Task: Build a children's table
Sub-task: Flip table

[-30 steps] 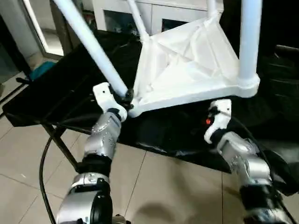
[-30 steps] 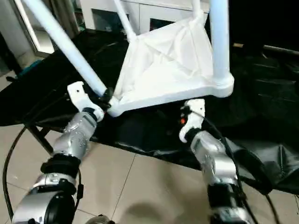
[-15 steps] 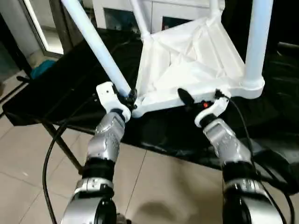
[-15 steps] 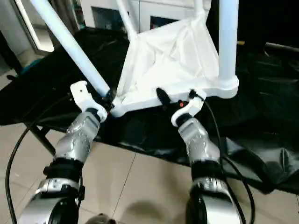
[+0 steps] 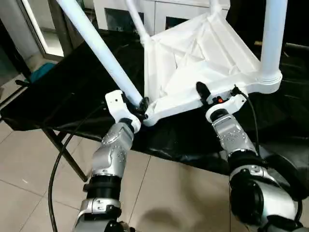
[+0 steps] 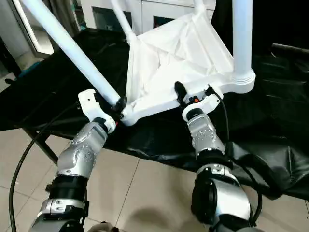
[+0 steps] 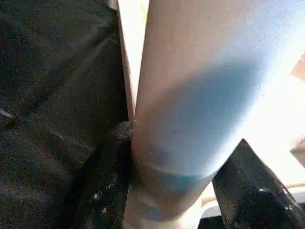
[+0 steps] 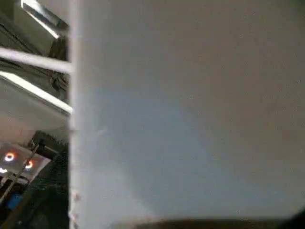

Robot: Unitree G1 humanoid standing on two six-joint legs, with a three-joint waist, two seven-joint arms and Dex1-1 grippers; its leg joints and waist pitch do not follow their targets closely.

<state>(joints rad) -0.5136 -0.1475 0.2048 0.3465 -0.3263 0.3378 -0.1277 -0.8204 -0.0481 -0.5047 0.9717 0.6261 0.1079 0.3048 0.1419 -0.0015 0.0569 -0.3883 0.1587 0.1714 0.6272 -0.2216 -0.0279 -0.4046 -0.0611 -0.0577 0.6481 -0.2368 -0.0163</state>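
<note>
The white square table panel (image 5: 193,63) lies tilted, ribbed underside up, on a black-draped tabletop (image 5: 72,92), with its legs standing out of the corner sockets. At the panel's near-left corner, the left tool (image 5: 140,107) has its two black fingers (image 7: 102,181) closed around the base of one leg (image 5: 101,53), right by the socket. Along the panel's near edge, the right tool (image 5: 208,95) grips the rim, one black finger (image 5: 201,90) lying over the ribbed side. A second leg (image 5: 273,38) rises from the near-right corner. A white cabinet (image 5: 159,12) stands behind the panel.
</note>
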